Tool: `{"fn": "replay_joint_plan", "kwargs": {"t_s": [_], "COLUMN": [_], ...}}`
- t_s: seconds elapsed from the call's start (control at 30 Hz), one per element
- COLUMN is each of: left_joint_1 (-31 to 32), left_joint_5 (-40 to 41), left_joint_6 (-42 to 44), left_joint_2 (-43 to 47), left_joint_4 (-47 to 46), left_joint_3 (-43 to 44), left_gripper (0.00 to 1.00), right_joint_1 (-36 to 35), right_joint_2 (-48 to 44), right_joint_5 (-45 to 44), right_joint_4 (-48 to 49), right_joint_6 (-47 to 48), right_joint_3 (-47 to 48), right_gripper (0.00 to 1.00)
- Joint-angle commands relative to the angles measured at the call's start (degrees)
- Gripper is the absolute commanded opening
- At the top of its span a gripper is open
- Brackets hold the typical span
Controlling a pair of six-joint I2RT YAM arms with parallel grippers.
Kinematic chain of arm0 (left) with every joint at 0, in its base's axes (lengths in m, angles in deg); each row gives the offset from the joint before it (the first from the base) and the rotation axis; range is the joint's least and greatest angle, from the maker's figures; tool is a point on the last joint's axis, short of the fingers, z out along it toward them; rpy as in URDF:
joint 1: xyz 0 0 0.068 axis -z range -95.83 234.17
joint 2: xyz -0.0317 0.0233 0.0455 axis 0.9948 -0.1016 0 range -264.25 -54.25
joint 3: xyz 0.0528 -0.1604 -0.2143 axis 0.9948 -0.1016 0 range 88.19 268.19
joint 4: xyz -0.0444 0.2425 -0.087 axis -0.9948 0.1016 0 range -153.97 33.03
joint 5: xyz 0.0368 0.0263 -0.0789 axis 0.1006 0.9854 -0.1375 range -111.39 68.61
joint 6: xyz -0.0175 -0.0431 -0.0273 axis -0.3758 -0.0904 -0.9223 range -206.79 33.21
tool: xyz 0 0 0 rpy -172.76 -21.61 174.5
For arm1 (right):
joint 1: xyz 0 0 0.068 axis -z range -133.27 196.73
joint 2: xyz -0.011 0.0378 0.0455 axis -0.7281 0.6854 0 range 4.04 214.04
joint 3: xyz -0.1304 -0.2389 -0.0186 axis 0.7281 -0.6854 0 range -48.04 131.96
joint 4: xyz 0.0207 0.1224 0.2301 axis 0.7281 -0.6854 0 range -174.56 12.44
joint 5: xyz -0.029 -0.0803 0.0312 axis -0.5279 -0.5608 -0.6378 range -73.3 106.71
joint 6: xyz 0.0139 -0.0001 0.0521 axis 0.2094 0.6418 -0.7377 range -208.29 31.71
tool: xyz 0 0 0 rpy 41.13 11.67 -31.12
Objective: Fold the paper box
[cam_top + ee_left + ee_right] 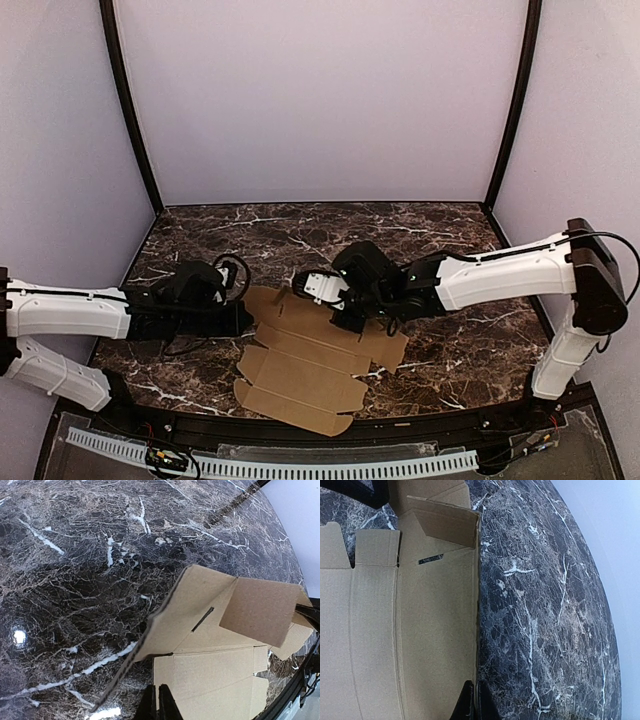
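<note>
On the near middle of the dark, white-veined marble table, a flat tan-brown die-cut cardboard sheet, the paper box, is lying between the two arms. Its creased panels are mostly spread out and unfolded.

The left gripper is reaching in low at the sheet's far left corner. In its wrist view the black fingers are sitting fully closed right at the cardboard. The panel beside them is tilting up off the marble and casting a shadow, but its thin edge passes to the left of them.

The right gripper is working at the far right side. Its jaws are likewise pressed together, and the long outer edge of the sheet is running straight into the fingertips, so it appears to be nipping that edge.

A small end flap beside a narrow slot is already standing up out of the sheet. The right gripper's hold seems meant to steady the sheet while one side panel is being raised along its crease. By my reckoning the folding is only beginning. Thin card held by an edge may buckle or slip out.
</note>
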Motion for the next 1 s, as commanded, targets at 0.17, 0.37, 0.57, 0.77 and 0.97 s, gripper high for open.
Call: {"fn": "replay_joint_plan", "kwargs": {"t_s": [0.17, 0.37, 0.57, 0.77, 0.97], "left_joint_1": [-0.06, -0.06, -0.08, -0.11, 0.17], "left_joint_5": [2.04, 2.08, 0.04, -6.16, -12.24], "left_joint_6": [-0.85, -0.45, -0.41, -0.72, -1.90], "left_joint_2": [-3.06, -5.07, -6.85, -6.08, -7.02], "left_joint_4": [-0.01, 0.72, -0.11, -4.98, -11.71], "left_joint_3": [-1.30, -0.62, 0.02, -0.42, -1.16], "left_gripper": [0.01, 0.01, 0.01, 0.01, 0.01], "right_joint_1": [-1.55, -1.97, -2.26, -2.28, -2.46], "right_joint_2": [-2.26, -2.21, -1.93, -1.52, -1.23], "right_joint_5": [-0.58, -0.85, -1.08, -1.23, -1.03], "right_joint_4": [2.83, 3.09, 3.25, 3.36, 3.91], "right_joint_6": [-1.89, -2.06, -2.25, -2.75, -3.33], "right_joint_3": [-0.23, -0.02, 0.26, 0.19, 0.48], "right_gripper": [0.00, 0.00, 0.00, 0.00, 0.00]}}
